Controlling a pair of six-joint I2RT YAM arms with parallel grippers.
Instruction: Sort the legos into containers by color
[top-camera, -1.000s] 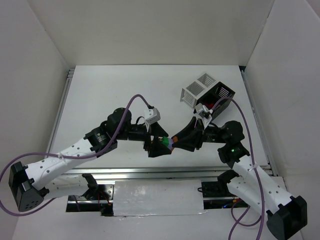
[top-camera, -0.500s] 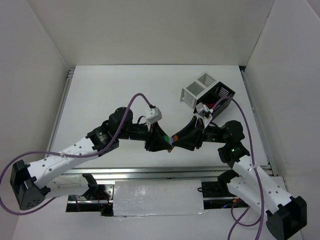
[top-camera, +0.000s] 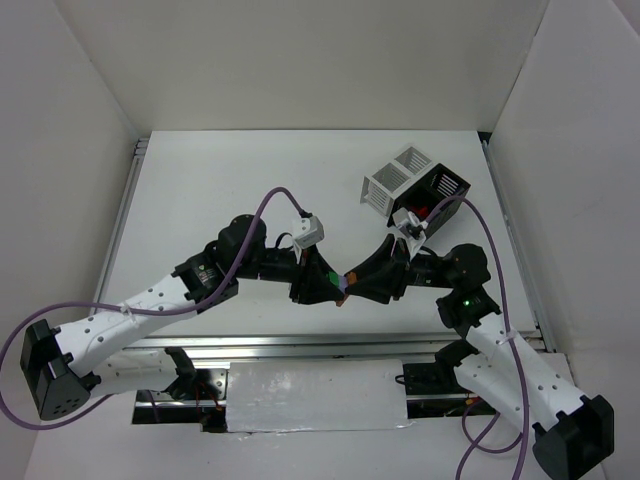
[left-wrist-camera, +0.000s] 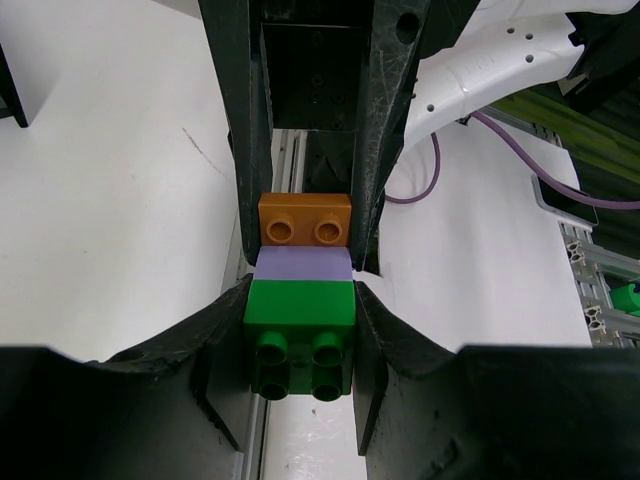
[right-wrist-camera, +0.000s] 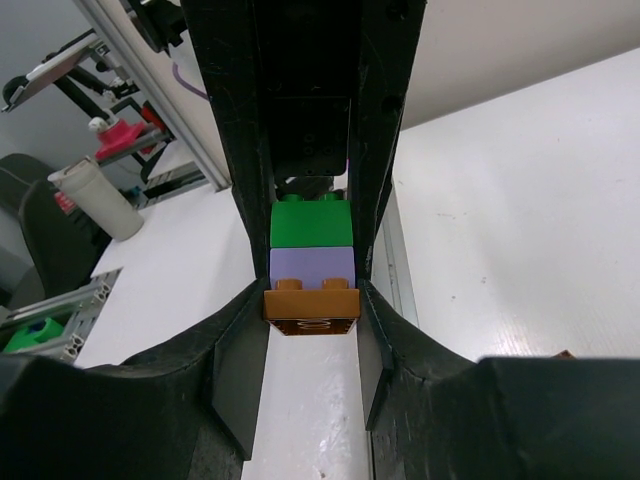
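Red piece (top-camera: 424, 211) seen in black container (top-camera: 447, 186). Clear in wrist views only: green brick (left-wrist-camera: 300, 330) pinched by left gripper (left-wrist-camera: 301, 300), orange brick (right-wrist-camera: 312, 298) by right gripper (right-wrist-camera: 311, 312).

A lab: white-walled enclosure (top-camera: 300, 60), aluminium rails (top-camera: 300, 346), cables (top-camera: 268, 203).

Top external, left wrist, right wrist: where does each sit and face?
Top external: above and behind the bases, looking down on the table; both arms show, left gripper meeting right gripper.
Left wrist: behind its own fingers, facing the right gripper; green brick nearest.
Right wrist: behind its own fingers, facing the left gripper; orange-brown brick nearest.
Both wrist views share the three-brick stack, clamped from both ends.
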